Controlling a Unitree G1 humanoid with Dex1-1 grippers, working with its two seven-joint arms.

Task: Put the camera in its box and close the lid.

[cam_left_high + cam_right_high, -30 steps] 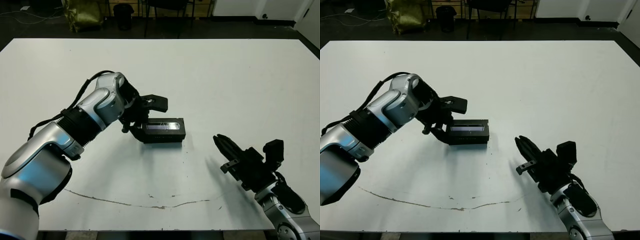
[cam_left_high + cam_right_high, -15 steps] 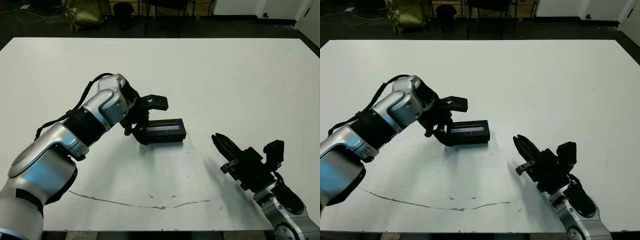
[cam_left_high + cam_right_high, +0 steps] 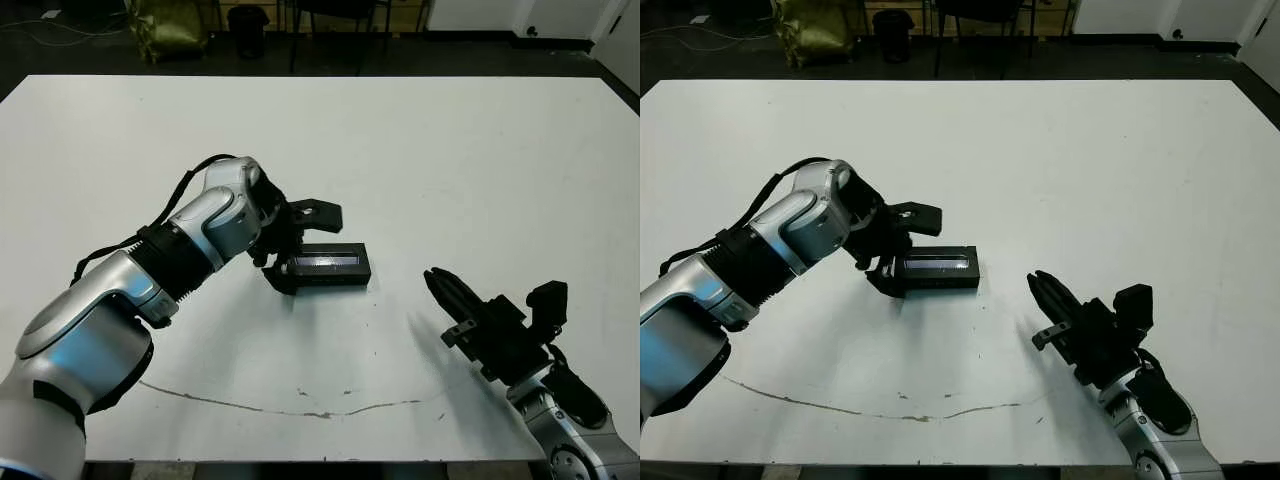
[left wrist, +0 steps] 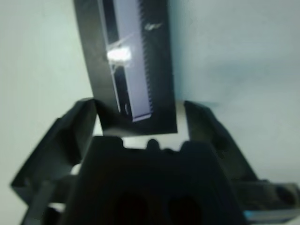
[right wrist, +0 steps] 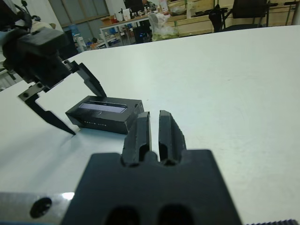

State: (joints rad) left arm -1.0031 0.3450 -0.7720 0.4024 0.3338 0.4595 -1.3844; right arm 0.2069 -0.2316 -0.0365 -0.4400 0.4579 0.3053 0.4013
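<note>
The box (image 3: 332, 279) sits mid-table with the lid (image 3: 328, 262) lying flat on it, pale stripe up. The camera is hidden. My left gripper (image 3: 300, 247) is open, its two fingers (image 4: 75, 131) straddling the box's left end, one on the far side and one on the near side. Whether they touch the box I cannot tell. In the left wrist view the striped lid (image 4: 129, 61) runs straight out from between the fingers. My right gripper (image 3: 440, 285) is shut and holds nothing, low over the table to the right of the box and nearer to me, pointing at it (image 5: 104, 114).
A thin dark scratch line (image 3: 300, 408) crosses the table near the front edge. Beyond the far edge stand a yellow-green bag (image 3: 170, 25) and chair legs on a dark floor.
My left arm has edged a little to the right, so its fingers reach slightly further along the box's left end. The box and the right arm have stayed put.
</note>
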